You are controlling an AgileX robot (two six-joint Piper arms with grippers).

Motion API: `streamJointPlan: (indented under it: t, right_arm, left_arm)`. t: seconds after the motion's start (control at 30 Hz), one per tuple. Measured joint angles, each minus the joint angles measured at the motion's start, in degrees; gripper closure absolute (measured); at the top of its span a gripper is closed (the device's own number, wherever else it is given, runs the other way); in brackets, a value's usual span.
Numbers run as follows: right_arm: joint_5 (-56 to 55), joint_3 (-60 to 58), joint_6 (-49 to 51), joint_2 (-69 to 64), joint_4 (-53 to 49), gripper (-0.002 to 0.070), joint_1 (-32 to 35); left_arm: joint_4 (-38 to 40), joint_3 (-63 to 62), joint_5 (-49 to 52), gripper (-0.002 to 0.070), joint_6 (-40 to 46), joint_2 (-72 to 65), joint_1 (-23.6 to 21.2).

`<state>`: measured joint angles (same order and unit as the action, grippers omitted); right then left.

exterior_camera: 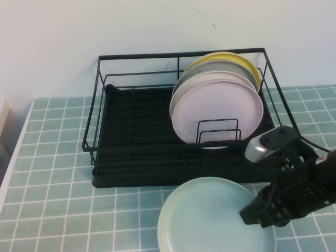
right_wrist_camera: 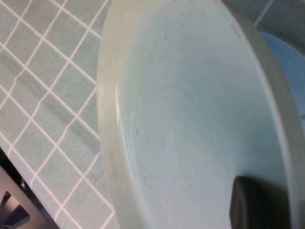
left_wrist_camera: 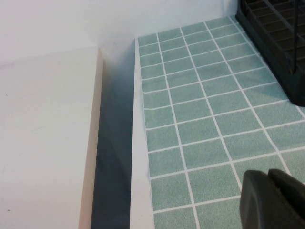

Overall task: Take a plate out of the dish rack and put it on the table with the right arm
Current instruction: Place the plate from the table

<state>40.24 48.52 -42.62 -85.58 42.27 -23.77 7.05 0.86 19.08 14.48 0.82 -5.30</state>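
The pale mint-green plate (exterior_camera: 210, 218) lies nearly flat, low over the tiled table (exterior_camera: 52, 173), just in front of the black wire dish rack (exterior_camera: 178, 54). It is held clear of the tiles. My right gripper (exterior_camera: 257, 212) is shut on the plate's right rim. In the right wrist view the plate (right_wrist_camera: 190, 109) fills the picture and one finger (right_wrist_camera: 255, 205) presses on its inner face; the other finger is hidden behind the rim. My left gripper (left_wrist_camera: 269, 174) is out of the high view. It hangs shut and empty over the tiles (left_wrist_camera: 200, 105), left of the rack (left_wrist_camera: 281, 43).
Several plates stand upright in the rack's right half: a pale pink one (exterior_camera: 218, 107) in front, a yellow one (exterior_camera: 247, 60) at the back. A light blue surface (right_wrist_camera: 286, 62) shows past the mint plate's rim. A white ledge (left_wrist_camera: 47, 133) borders the table's left edge.
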Motion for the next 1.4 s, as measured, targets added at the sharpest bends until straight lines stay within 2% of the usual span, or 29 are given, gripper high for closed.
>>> streamJointPlan:
  t: [0.4,0.5,0.7,0.8,0.97,1.07,1.17,1.27,1.4]
  right_arm:
    - [0.2,0.1,-6.1,-3.5,6.3,0.0553,0.0]
    - [0.9,0.1,-7.3,-4.8,6.4,0.0481,0.0]
    - [1.1,0.1,-10.2,-5.2,5.4,0.0234,0.0]
    - [2.5,1.4,-10.5,-5.2,2.2,0.0195,0.0]
    - [9.0,8.1,-7.5,-5.2,-7.1,0.0186,0.0]
    - [16.3,13.8,-2.7,-5.2,-14.2,0.0202,0.0]
    - [24.4,19.9,3.4,-5.2,-22.8,0.0260,0.0]
    - [28.0,24.5,7.0,-3.9,-29.9,0.0393,0.0]
    - [25.9,24.9,6.7,3.3,-30.0,0.0594,0.0]
  left_arm:
    - [0.0,0.0,0.0,0.0678,0.0,0.0,0.0]
    - [0.0,0.0,0.0,0.0678,0.0,0.0,0.0]
    - [0.0,0.0,0.0,0.0678,0.0,0.0,0.0]
    - [0.0,0.0,0.0,0.0678,0.0,0.0,0.0]
    - [0.0,0.0,0.0,0.0678,0.0,0.0,0.0]
    - [0.0,0.0,0.0,0.0678,0.0,0.0,0.0]
    - [0.0,0.0,0.0,0.0678,0.0,0.0,0.0]
    - [0.0,0.0,0.0,0.0678,0.0,0.0,0.0]
    - [0.0,0.0,0.0,0.0678,0.0,0.0,0.0]
